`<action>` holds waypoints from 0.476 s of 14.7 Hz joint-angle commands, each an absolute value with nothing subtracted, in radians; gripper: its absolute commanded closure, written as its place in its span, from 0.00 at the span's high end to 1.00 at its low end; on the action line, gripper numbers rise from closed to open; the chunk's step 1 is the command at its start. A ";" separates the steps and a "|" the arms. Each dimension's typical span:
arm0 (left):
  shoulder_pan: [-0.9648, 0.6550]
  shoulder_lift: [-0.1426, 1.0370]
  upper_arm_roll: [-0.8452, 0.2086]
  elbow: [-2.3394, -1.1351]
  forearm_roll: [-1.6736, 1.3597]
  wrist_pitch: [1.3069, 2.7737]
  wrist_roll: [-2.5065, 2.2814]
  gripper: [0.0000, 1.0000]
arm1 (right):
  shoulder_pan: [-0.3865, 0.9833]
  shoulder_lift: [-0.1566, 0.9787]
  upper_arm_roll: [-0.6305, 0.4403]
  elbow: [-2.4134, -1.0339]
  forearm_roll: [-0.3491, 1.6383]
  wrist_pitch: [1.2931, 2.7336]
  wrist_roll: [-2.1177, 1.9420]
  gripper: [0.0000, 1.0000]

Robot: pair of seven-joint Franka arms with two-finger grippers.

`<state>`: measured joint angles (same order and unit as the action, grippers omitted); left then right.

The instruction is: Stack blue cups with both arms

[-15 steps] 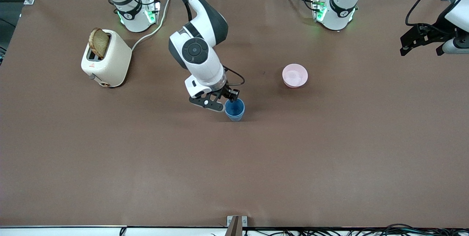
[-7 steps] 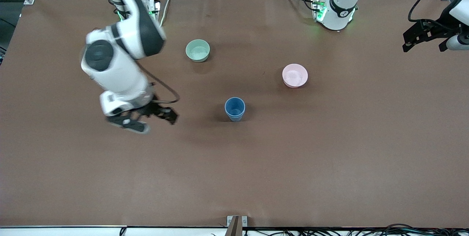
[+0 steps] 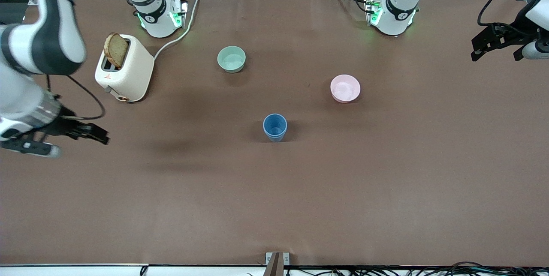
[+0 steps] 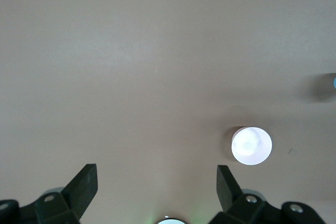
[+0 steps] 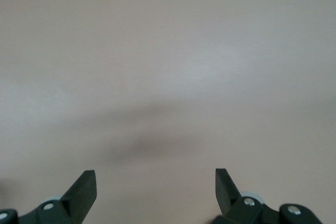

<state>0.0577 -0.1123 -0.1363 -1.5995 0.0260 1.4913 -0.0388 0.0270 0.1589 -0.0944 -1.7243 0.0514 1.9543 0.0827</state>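
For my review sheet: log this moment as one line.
blue cups: nested, upright mid-table | right gripper: open, empty, over right arm's table end | left gripper: open, empty, waiting over left arm's table end

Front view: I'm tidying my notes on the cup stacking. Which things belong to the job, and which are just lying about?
Job:
blue cups, nested mid-table
right gripper, open, empty, over the table's right-arm end
left gripper, open, waiting over the left-arm end

Lying about:
pale green bowl
pink bowl
toaster holding toast

Both claws (image 3: pixel 64 139) (image 3: pixel 497 49) agape, aloft.
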 commanded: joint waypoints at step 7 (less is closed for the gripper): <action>0.063 -0.100 -0.143 -1.562 0.044 1.480 -0.021 1.00 | -0.080 -0.112 -0.068 -1.764 -0.031 1.684 -0.057 1.00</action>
